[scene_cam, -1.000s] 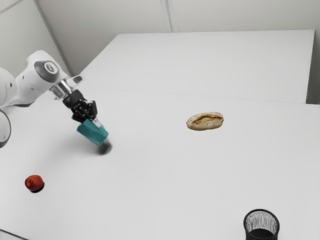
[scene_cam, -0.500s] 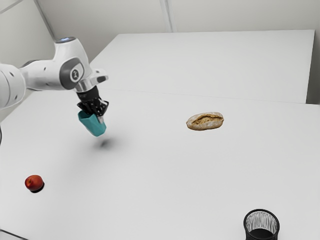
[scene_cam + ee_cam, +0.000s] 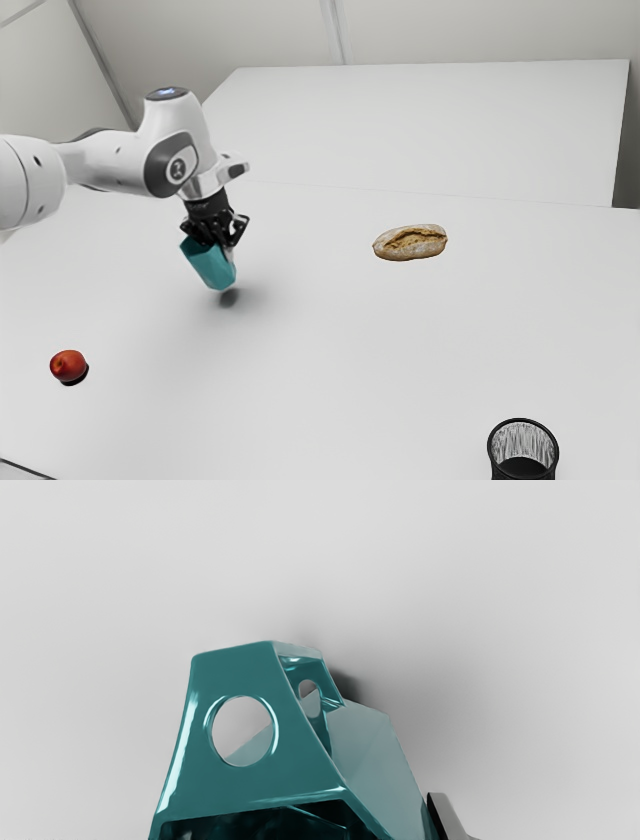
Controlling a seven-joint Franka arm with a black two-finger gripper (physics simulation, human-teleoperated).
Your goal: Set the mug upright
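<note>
- Find the black gripper (image 3: 223, 246) clamped on the teal mug (image 3: 209, 264), low over the white table (image 3: 330, 350), toward the exterior view's left.
- See the mug held tilted, near its own dark shadow; cannot judge the gap beneath.
- In the wrist view, make out one finger (image 3: 446, 812) against the mug's outer wall; cannot see the opposite one, hidden around the mouth.
- Look into that mouth, partly cut off by the frame edge: too dark to tell any contents.
- Notice a round hole through a teal face, and a smaller one beyond.
- See a black mesh cup (image 3: 493, 462), cut off at the exterior view's bottom edge; cannot tell whether the darkness inside means contents or just floor.
- Spot a bread roll (image 3: 410, 243) and a red apple (image 3: 68, 365), well apart.
</note>
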